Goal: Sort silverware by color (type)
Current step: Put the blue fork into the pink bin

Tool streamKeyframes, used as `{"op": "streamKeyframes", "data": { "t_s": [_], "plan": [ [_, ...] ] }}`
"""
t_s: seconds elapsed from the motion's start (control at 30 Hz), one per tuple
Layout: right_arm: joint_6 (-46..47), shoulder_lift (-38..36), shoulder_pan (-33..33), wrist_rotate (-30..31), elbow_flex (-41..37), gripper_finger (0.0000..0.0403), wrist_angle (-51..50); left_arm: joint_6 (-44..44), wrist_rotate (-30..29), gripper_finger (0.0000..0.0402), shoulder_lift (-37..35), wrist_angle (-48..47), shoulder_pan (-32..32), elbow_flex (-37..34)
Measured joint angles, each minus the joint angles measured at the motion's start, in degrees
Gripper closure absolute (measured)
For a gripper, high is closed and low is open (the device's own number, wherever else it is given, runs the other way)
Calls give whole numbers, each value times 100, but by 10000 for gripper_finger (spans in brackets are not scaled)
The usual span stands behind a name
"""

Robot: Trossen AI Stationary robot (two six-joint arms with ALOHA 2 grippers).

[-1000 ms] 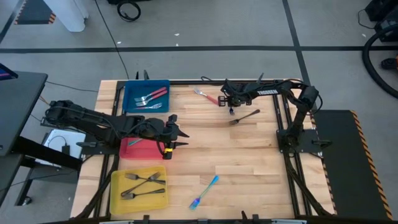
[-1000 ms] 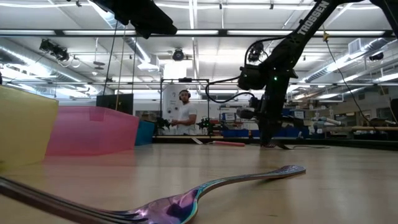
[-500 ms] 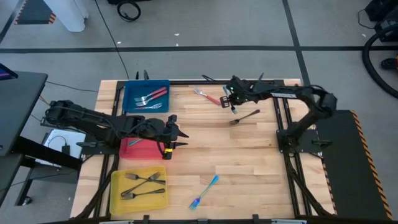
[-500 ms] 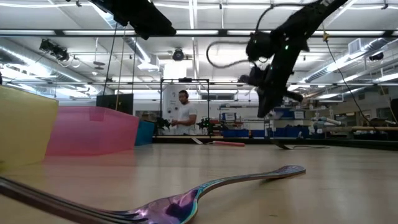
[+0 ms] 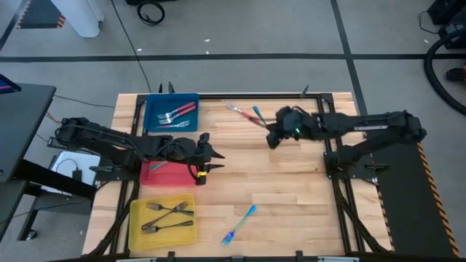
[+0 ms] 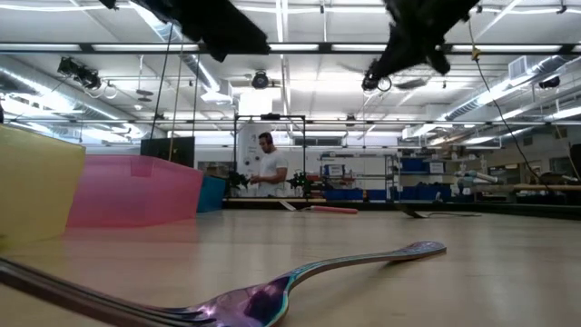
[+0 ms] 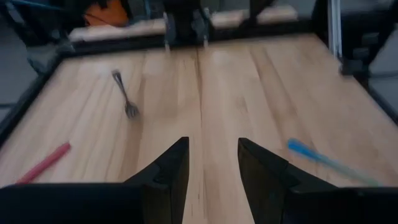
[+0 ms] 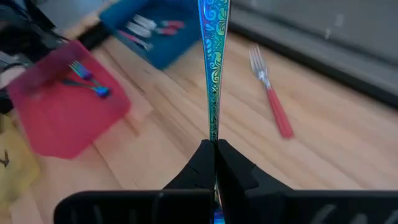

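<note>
Right gripper [image 8: 214, 163] is pinched shut on an iridescent blue utensil [image 8: 213, 56], whose patterned handle stands up from between the fingertips. From above, that blue utensil [image 5: 258, 114] pokes out past the gripper [image 5: 271, 138] over the far middle of the bench [image 5: 291, 196], just beside a red-handled fork [image 5: 244, 113] lying on the wood.

Pale wooden planks make up the bench, framed by dark rails. Along its left side sit a blue tray [image 5: 153, 109] holding red-handled forks, a red tray [image 5: 156, 176] with blue-handled pieces, and a yellow tray [image 5: 138, 218] with dark metal forks. A blue-handled fork [image 5: 240, 224] lies alone near the front edge. Beyond the bench is an open workshop with ceiling lights and shelving, where a person [image 6: 267, 163] stands far off.

Stretched high and nearly level, the right arm reaches in from the right edge. Reaching across from the left, the left arm holds its gripper [image 5: 207, 156] above the bench beside the red tray, fingers [image 7: 171, 171] parted and holding nothing.
</note>
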Motion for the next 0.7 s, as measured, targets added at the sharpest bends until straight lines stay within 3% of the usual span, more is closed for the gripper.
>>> {"op": "streamKeyframes", "data": {
  "t_s": [0.23, 0.43, 0.57, 0.7],
  "plan": [
    [-342, 72, 1586, 1925, 1, 395, 290, -481, -3, 264, 435, 1078, 207, 9],
    [-1101, 668, 2380, 3384, 4, 395, 1054, -916, -7, 264, 1014, 2506, 413, 14],
    [-1753, 1165, 2603, 4035, 4, 395, 1869, -1126, -7, 264, 1331, 3194, 492, 14],
    [-2417, 1647, 2675, 4236, 4, 395, 2628, -1171, -7, 264, 1524, 3598, 523, 15]
  ]
}}
